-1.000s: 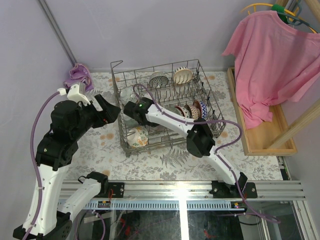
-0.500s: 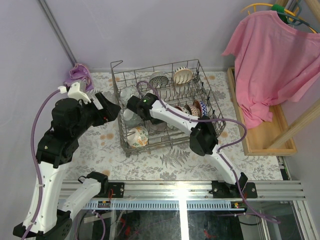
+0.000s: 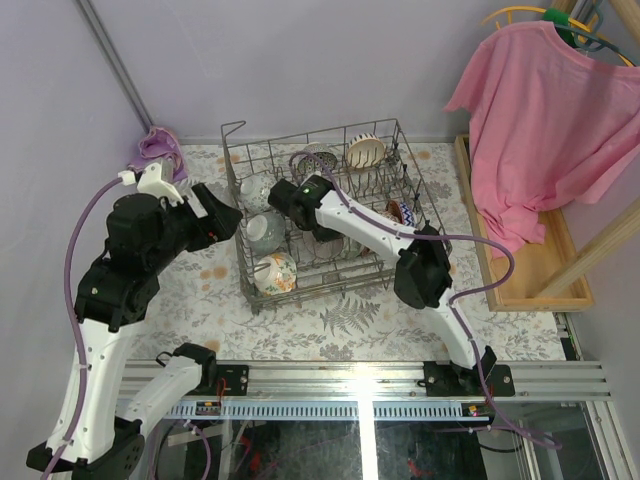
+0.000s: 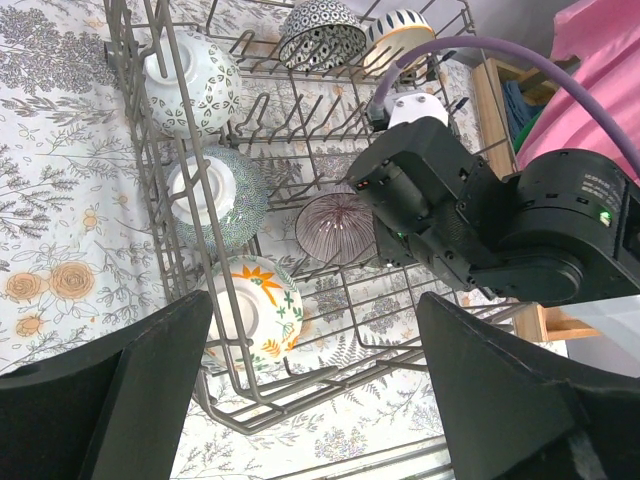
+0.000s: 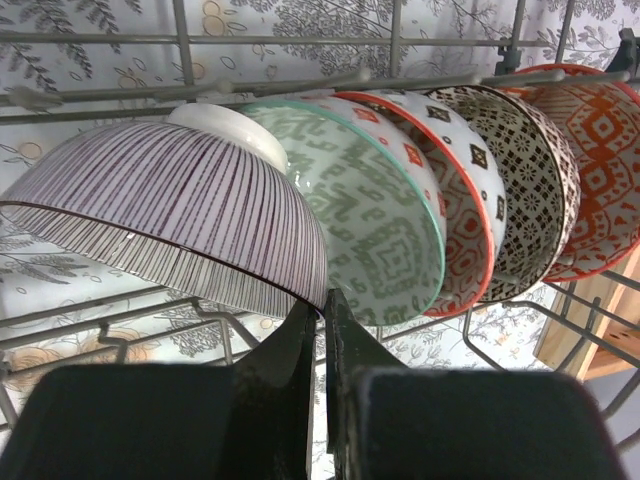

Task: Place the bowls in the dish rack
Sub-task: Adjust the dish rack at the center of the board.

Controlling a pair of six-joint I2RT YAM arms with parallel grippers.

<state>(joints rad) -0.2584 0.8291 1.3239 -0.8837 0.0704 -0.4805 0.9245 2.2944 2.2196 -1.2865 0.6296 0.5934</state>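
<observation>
Dish rack (image 3: 330,131) sits mid-counter (image 3: 330,320). All bowls (image 4: 205,85) seen are inside; none visible outside. Right pincer (image 5: 325,330) pinches the striped bowl (image 5: 160,220) by its rim, at row's 9 o'clock end. Seating judged incomplete. Left pincer (image 4: 315,297) spread, empty, at rack's 9 o'clock.

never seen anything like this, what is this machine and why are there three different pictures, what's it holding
It is two robot arms bolted side by side, each ending in a two-finger gripper. One picture looks down from above; the other two come from cameras on the wrists. On the floral tablecloth stands a wire dish rack with patterned bowls in it. The right gripper reaches inside, pinching the rim of a purple-striped bowl. The left gripper hangs open beside the rack, holding nothing.
</observation>
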